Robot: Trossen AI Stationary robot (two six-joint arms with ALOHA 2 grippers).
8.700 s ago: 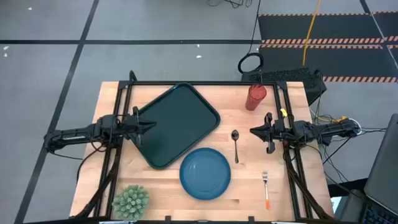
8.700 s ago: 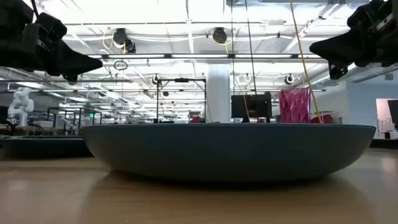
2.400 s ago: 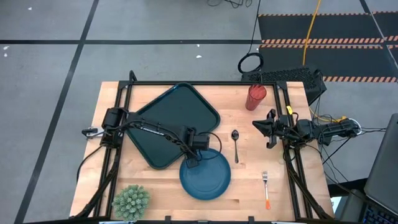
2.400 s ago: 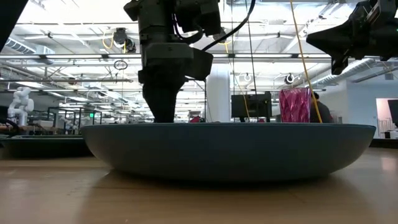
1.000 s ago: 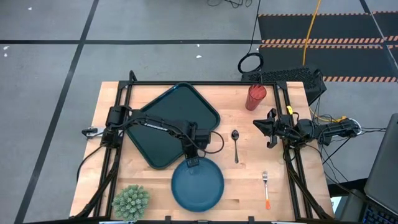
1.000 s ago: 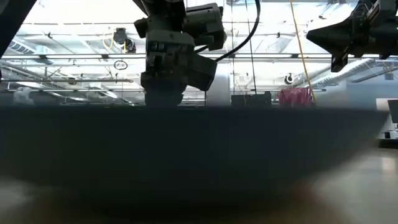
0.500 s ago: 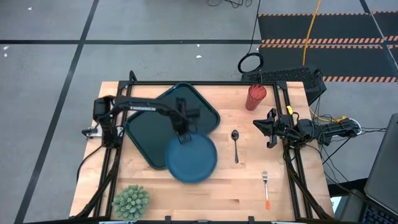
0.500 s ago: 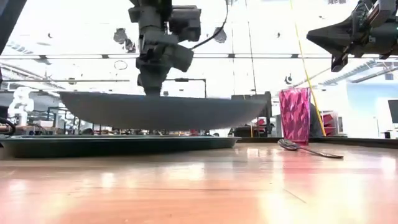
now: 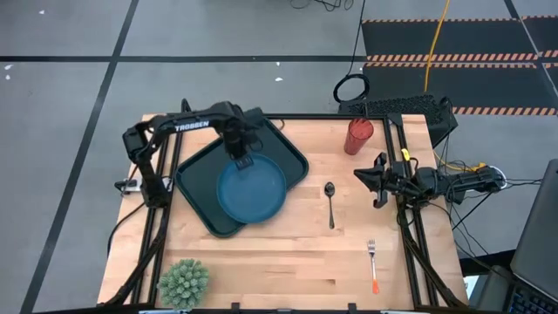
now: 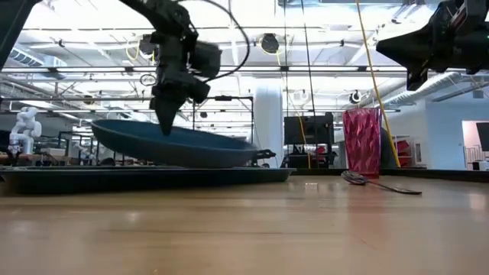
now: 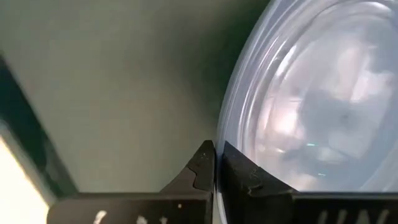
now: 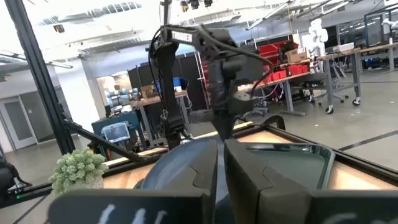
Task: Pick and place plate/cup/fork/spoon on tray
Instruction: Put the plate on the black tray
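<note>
My left gripper (image 9: 241, 160) is clamped on the far rim of the plate (image 9: 252, 189), which half a second ago hung over bare wood and now hovers tilted above the tray (image 9: 196, 187), not yet set down. I judge only lowering and release remain. The plate is matte blue, round, shallow; the tray dark, glossy, rimmed. My right gripper (image 9: 377, 186) waits closed beside the spoon (image 9: 330, 202).
</note>
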